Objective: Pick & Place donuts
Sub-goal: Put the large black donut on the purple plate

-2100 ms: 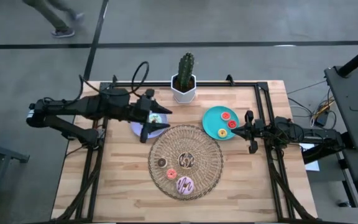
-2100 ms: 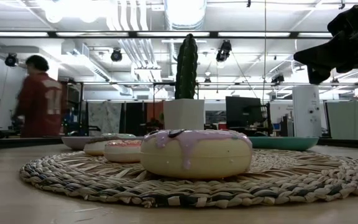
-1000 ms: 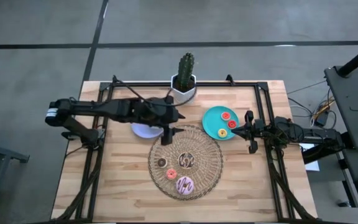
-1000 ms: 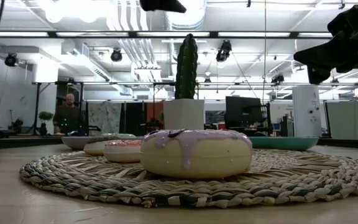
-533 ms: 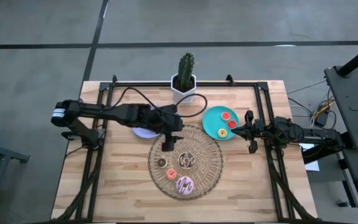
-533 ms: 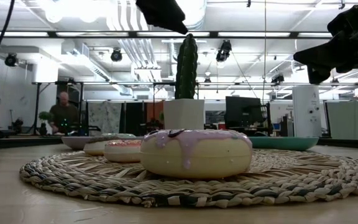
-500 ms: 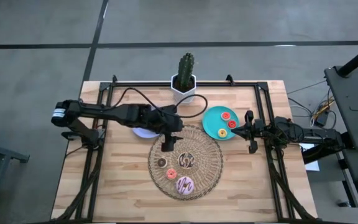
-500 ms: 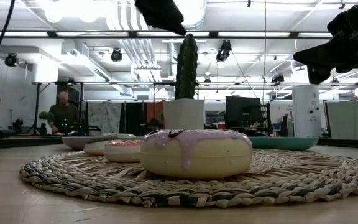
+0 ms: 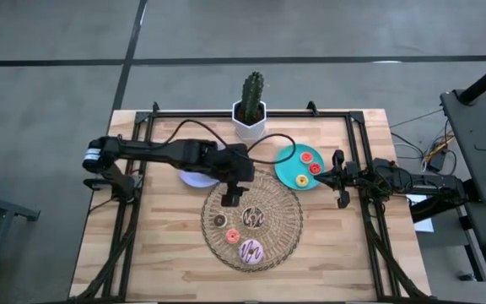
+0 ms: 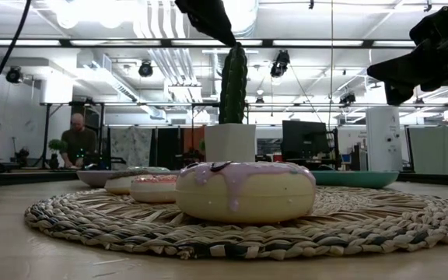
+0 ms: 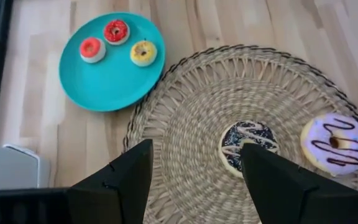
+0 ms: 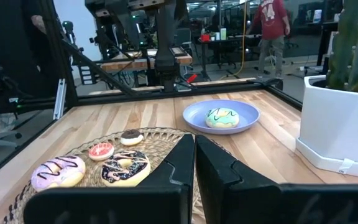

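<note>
Only a person's red shirt (image 12: 273,11) shows writing, number 14.

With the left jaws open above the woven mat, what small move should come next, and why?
Probably lower the empty left gripper, jaws open, toward the dark brown white-drizzled donut on the round woven wicker mat: it lies nearest ahead of the jaws, ungrasped.

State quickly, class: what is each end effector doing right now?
Left end effector: open, empty, above the wicker mat.
Right end effector: closed, holding nothing, beside the teal plate.
</note>
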